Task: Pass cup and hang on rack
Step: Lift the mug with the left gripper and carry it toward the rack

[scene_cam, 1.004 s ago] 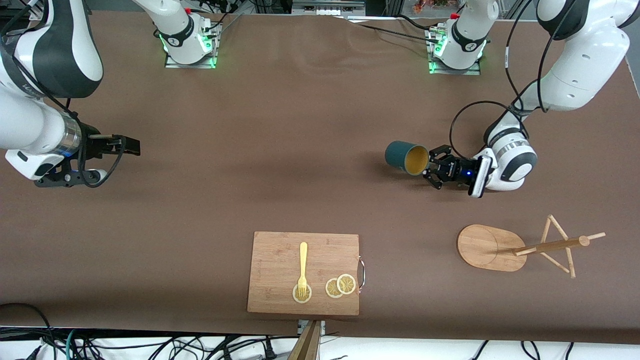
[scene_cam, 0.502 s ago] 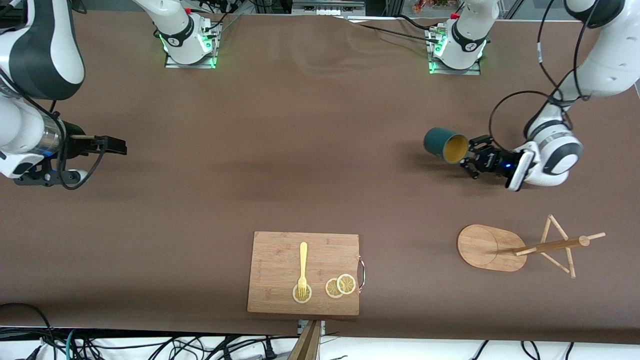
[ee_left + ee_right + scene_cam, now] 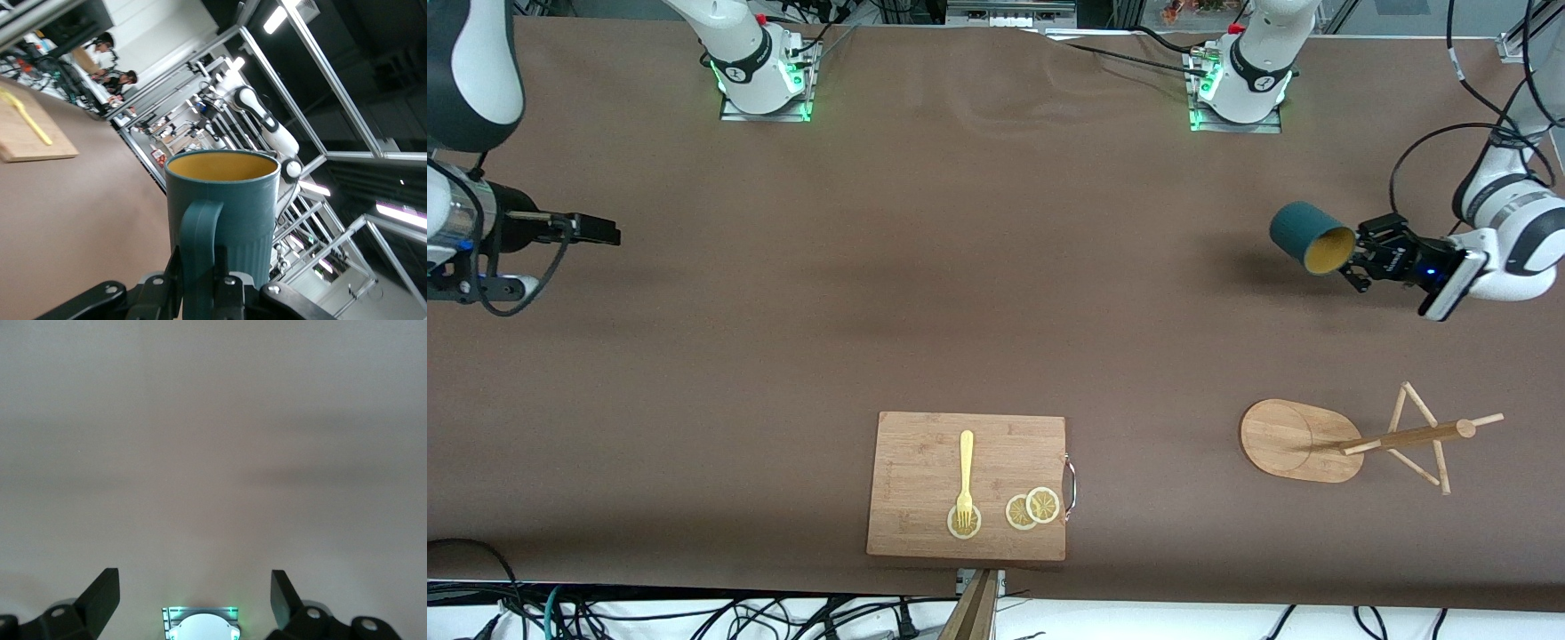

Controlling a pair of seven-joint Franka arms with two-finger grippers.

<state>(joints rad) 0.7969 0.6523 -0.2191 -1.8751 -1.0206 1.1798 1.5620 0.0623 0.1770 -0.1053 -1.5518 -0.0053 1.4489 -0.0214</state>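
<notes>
The dark teal cup (image 3: 1307,236) hangs in the air, tipped on its side so its yellowish inside shows. My left gripper (image 3: 1358,258) is shut on its handle, over bare table at the left arm's end. In the left wrist view the cup (image 3: 227,200) fills the middle and its handle (image 3: 200,233) is pinched between the fingers of my left gripper (image 3: 200,288). The wooden rack (image 3: 1286,441), with its post and thin pegs (image 3: 1414,435), stands beside the cutting board, toward the left arm's end. My right gripper (image 3: 607,235) is open and holds nothing, over the right arm's end; in its wrist view the right gripper (image 3: 193,595) shows bare table and a white arm base.
A bamboo cutting board (image 3: 916,444) lies near the table's front edge, carrying a yellow fork (image 3: 966,471) and lemon slices (image 3: 1032,508). The two arm bases (image 3: 763,73) (image 3: 1238,82) stand along the edge farthest from the front camera.
My left gripper has carried the cup toward the left arm's end of the table. The right arm has drawn back toward its own end, still open.
</notes>
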